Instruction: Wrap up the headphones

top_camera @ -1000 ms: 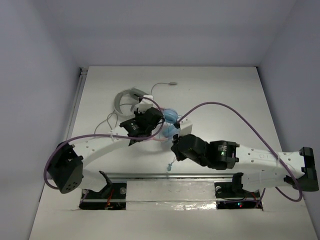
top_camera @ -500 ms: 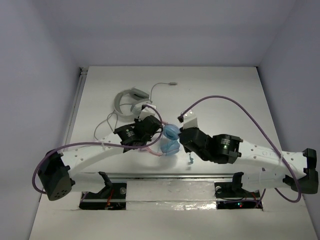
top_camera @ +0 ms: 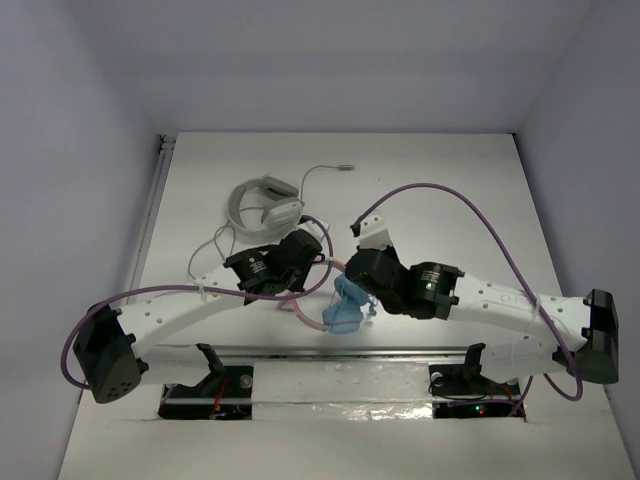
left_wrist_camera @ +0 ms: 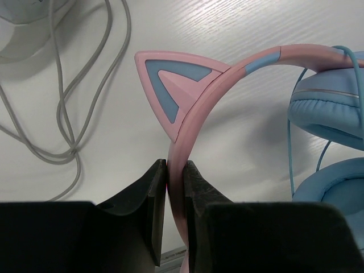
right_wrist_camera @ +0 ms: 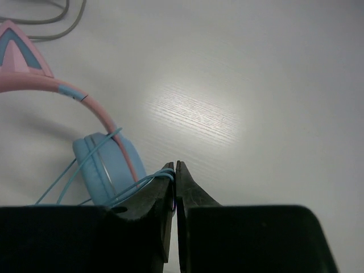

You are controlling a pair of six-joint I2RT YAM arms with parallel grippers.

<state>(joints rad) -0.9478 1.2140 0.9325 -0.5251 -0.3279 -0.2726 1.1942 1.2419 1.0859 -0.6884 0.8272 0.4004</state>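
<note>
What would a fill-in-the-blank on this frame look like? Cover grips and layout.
1. The left gripper is shut on the pink ____ of the headphones.
2. The right gripper pinches their thin blue ____.
3. Their ear cups are light ____.
4. The white-grey headphones lie ungripped on the ____.

Missing words: headband; cable; blue; table.
</note>
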